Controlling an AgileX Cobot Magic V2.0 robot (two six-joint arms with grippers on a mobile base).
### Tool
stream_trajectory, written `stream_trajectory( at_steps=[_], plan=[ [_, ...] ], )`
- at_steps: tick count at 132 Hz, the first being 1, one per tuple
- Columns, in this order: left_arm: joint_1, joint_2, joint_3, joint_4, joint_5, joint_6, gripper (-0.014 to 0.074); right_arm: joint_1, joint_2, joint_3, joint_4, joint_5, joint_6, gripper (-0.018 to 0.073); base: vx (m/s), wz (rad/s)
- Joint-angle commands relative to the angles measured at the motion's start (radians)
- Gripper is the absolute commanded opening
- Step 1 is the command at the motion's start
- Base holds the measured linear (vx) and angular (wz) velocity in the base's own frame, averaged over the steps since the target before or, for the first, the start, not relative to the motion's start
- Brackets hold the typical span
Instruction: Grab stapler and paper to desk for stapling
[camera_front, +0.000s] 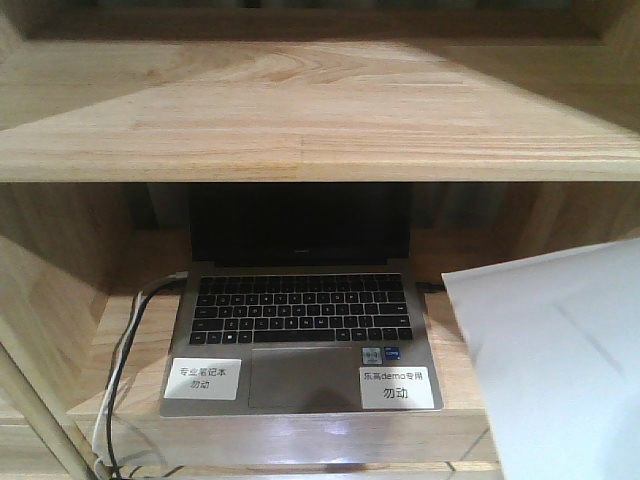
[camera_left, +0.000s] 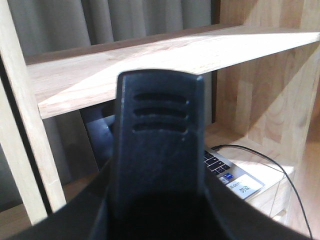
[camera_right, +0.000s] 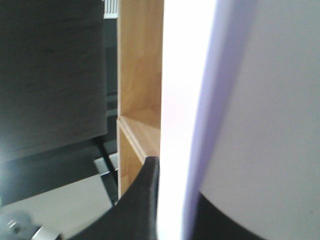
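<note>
Front of a wooden shelf unit (camera_front: 320, 120). Its lower compartment is holding an open laptop (camera_front: 300, 320) with a dark screen and its keyboard facing outward. At the compartment's left edge, black and white cables (camera_front: 125, 350) are running from the laptop's side down over the front lip. Two white labels (camera_front: 203, 378) are sitting on the palm rest, one at each front corner.

To the right of the laptop, the paper (camera_front: 560, 360) is standing raised in the air, overlapping the compartment's right front corner and hiding what lies behind it.

In the left wrist view, the left hand (camera_left: 159, 150) is pointing at the shelf unit from its left side. One broad black ridged part is filling the centre of that view, so it cannot be told whether this hand is clenched, released or grasping anything. A grey curtain (camera_left: 125, 20) is hanging beyond it, and the laptop's corner is showing just to its right.

In the right wrist view, the right hand (camera_right: 175, 210) is pinching the paper. A black finger (camera_right: 145, 200) is pressing the sheet's left face, and the sheet is rising edge-on away from the hand.
</note>
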Motion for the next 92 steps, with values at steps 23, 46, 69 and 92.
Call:
stream_trajectory(
  at_steps=[23, 46, 69, 92],
  plan=[
    [-0.003, 0.018, -0.025, -0.008, -0.116, -0.002, -0.0006, -0.008, -0.047, -0.024, 0.007, 0.040, 0.011, -0.0006, 0.00, 0.00],
    [-0.003, 0.018, -0.025, -0.008, -0.116, -0.002, -0.0006, -0.006, -0.049, -0.024, 0.072, 0.027, 0.011, -0.0006, 0.00, 0.00],
    [-0.003, 0.018, -0.025, -0.008, -0.116, -0.002, -0.0006, -0.006, -0.049, -0.024, 0.160, 0.010, 0.008, -0.0006, 0.00, 0.00],
    [-0.003, 0.018, -0.025, -0.008, -0.116, -0.002, -0.0006, -0.006, -0.049, -0.024, 0.154, 0.010, 0.008, -0.0006, 0.00, 0.00]
  ],
)
